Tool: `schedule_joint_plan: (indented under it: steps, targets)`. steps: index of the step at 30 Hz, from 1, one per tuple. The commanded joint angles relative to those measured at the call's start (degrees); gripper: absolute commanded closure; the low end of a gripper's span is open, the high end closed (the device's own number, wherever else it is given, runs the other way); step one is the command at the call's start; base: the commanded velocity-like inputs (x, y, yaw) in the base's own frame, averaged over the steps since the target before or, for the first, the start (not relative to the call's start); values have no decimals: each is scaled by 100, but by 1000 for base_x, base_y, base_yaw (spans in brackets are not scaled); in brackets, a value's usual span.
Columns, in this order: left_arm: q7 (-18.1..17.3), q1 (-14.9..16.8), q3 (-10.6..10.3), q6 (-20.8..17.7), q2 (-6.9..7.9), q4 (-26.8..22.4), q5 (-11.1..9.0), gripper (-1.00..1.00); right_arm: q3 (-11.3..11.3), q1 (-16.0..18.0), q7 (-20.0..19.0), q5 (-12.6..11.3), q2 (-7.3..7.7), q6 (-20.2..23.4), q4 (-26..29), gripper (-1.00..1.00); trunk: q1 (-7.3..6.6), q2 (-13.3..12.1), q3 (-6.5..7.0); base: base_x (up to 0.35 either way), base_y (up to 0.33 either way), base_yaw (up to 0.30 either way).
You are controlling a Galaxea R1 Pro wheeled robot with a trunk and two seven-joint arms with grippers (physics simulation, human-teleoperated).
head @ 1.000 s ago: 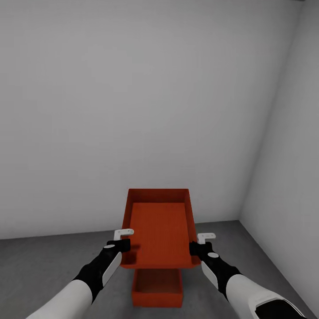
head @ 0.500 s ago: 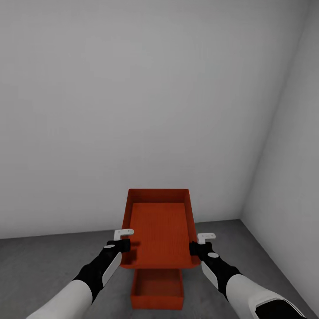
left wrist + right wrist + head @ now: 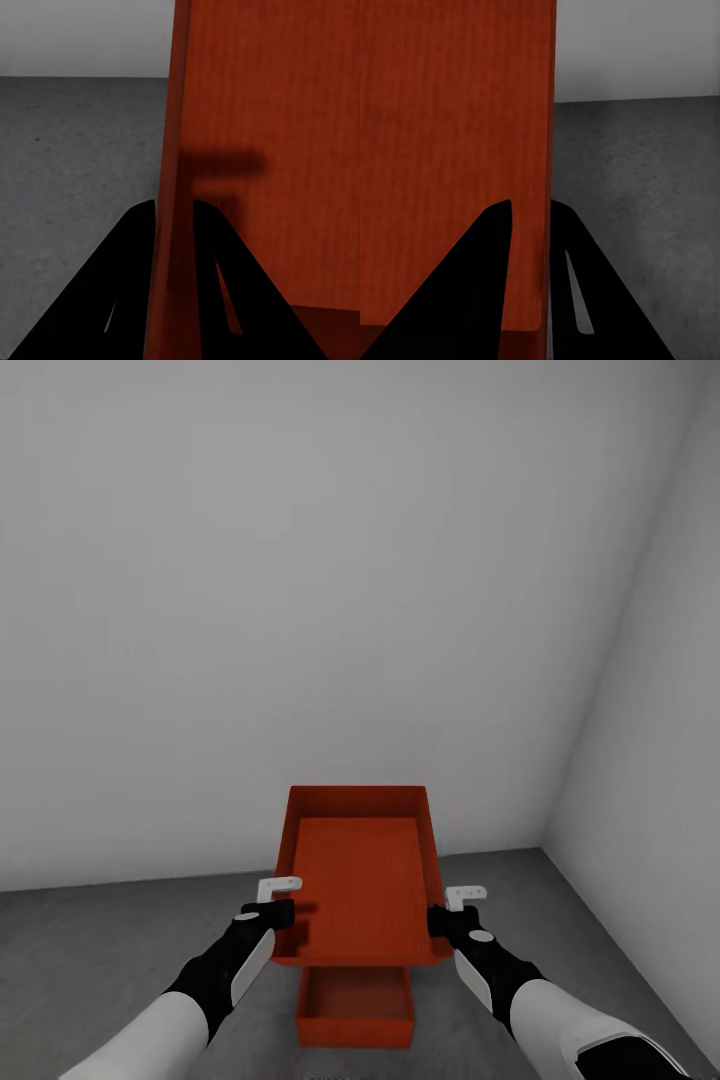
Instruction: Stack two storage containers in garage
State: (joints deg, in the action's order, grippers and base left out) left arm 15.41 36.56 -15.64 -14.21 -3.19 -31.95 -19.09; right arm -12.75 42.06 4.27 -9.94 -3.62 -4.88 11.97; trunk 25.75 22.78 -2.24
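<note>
Head view: left tool and right tool each pinch a side wall of the raised container, above the second container on the floor.

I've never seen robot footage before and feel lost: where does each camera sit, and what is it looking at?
Head view: from the robot's head, down over both forearms, the held container and the lower container.
Left wrist view: along the left fingers clamping a container wall.
Right wrist view: along the right fingers, likewise.
Shared: the held container and the floor.
</note>
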Motion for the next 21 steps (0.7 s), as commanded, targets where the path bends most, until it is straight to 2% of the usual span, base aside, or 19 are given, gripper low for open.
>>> schedule_joint_plan:
  steps: [1,21]
  targets:
    - [85,9,87,445,52,-22,117,100,18,4,38,-78,19,-30,-19,100,3,15,-23,0,0,0]
    - [85,9,87,445,46,-22,117,100,19,4,47,-78,28,-40,-19,100,3,15,-205,0,0,0]
